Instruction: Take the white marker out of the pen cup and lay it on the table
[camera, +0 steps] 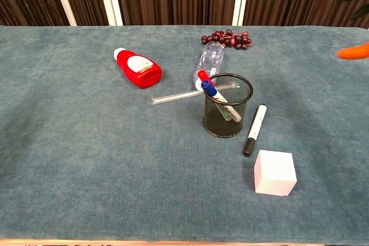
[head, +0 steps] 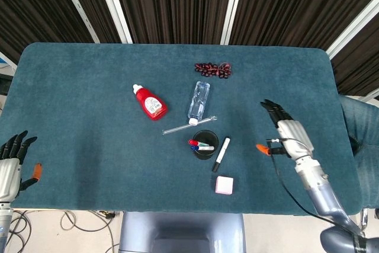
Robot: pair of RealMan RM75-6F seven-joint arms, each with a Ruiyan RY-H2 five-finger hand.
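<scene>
White marker (head: 221,154) lies flat on the table (head: 89,117), just beside the pen cup (head: 205,144) at its 4 o'clock in the head view, black cap end pointing toward the near edge, roughly 7 o'clock. In the chest view it sits between the cup and the white cube (camera: 275,172), apart from both or nearly touching the cup; cannot tell for sure. Judged from that, the task looks done.

Right hand (head: 288,137) is well off at 3 o'clock from the marker, fingers spread, holding nothing. Left hand (head: 10,161) sits at the near left edge of the table, fingers apart, nothing in it.

Handling guess: marker is light, stiff plastic, smooth and round, so it probably rolls easily on a push, though the felt-like table cover should damp that. Not fragile. If it needs regrasping, take it mid-barrel on the white part, pinching across the narrow width; the cap end is close to the cube, less room there.

Cup is open mesh, likely light and tippy; it holds a red-capped pen (camera: 200,75) and blue-capped pen (camera: 208,88).

Also on the table: red bottle (head: 150,102), clear bottle (head: 199,100), clear rod (head: 188,125), dark grapes (head: 213,69).
</scene>
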